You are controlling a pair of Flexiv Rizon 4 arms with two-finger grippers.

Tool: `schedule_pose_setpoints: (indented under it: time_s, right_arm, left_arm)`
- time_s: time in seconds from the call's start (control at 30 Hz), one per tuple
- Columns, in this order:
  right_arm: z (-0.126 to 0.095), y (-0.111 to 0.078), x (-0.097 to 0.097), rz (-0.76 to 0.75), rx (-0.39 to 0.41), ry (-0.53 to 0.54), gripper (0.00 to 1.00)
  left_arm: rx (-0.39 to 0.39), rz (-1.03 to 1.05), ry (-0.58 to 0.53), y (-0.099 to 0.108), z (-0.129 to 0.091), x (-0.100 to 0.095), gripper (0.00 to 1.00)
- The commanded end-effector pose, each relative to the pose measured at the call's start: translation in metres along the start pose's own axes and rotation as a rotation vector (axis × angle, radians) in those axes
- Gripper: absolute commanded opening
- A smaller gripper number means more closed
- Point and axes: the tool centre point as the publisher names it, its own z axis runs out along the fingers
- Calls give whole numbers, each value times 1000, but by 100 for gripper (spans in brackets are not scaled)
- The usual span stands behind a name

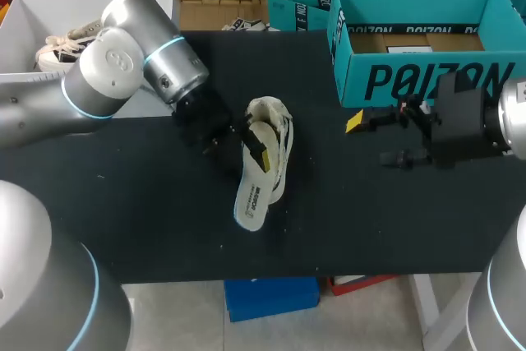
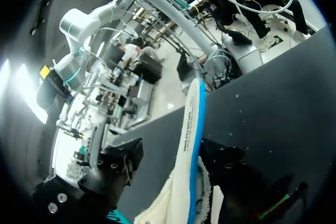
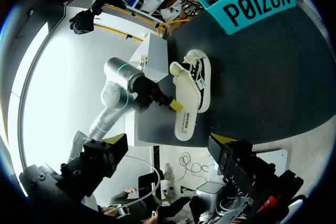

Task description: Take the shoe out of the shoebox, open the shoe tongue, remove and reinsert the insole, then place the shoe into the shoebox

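My head camera looks down on the dark worktop (image 1: 164,228) from above and behind. The left wrist camera sits close on the insole (image 2: 190,129), looking along it; the right wrist camera sees that insole from well across the worktop.

Soft, even light from above fills the head view. The dark counter (image 1: 370,228) stays matte and swallows it, so the white insole (image 1: 256,182) stands out brightest, with only a faint shadow just beside it. Behind the insole, pale highlights gleam on the left arm (image 1: 107,71). In the right wrist view, glare beyond the insole bleaches the background to blank white.
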Motion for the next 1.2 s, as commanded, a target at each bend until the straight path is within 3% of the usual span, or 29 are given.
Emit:
schedule_pose_setpoints:
  time_s: [0.03,0.63,0.7,1.03,1.2]
  right_arm:
    - [1,0,0,0,0,0,100]
    - [1,0,0,0,0,0,100]
    - [1,0,0,0,0,0,100]
    - [1,0,0,0,0,0,100]
    - [1,0,0,0,0,0,100]
  left_arm:
    - [-52,4,26,-8,0,-2,0]
    - [-89,57,202,-14,1,4,0]
    - [-84,60,173,-15,0,2,0]
    - [121,-5,-58,-31,0,-7,0]
    - [157,-15,-87,-37,-2,-9,0]
